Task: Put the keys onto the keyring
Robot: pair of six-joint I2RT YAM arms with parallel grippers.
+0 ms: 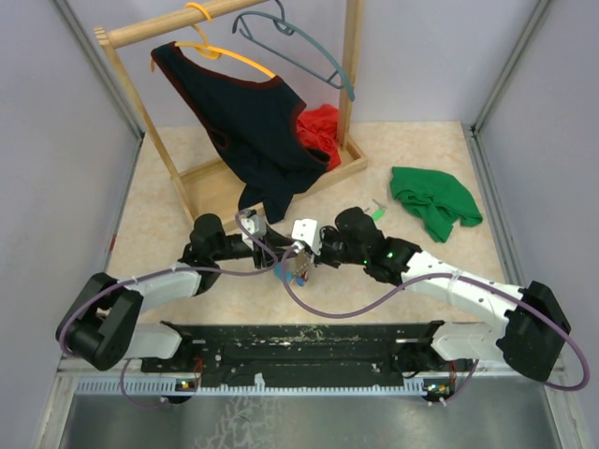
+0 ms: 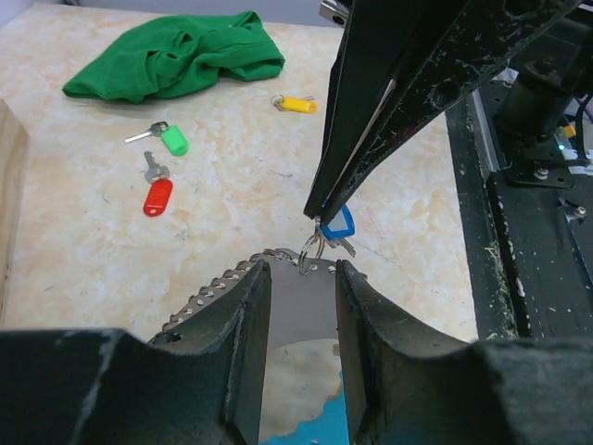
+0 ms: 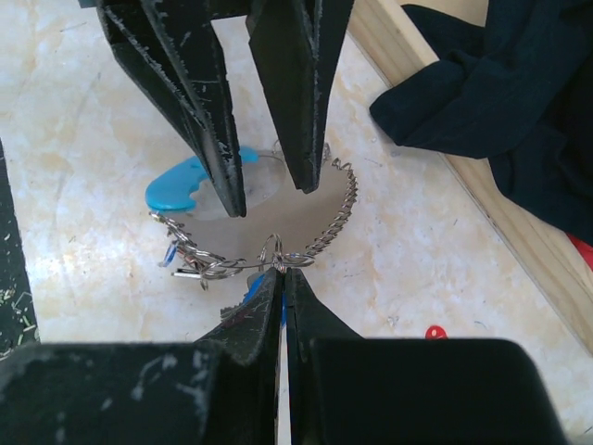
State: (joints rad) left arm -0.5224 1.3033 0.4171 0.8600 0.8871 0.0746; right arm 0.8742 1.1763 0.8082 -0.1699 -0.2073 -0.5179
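My left hand [image 2: 301,271] parted astride the keyring [image 3: 181,190], my right hand [image 3: 283,272] pinched shut on the blue key [image 2: 338,222], red key [image 2: 158,197], green key [image 2: 173,140] beyond on the desk [image 2: 232,185].

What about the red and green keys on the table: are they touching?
Apart. Left wrist view shows bare table between the red key and the green key.

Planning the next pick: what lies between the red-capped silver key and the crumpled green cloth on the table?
A green-capped silver key, seen in the left wrist view, between the red-capped silver key and the crumpled green cloth.
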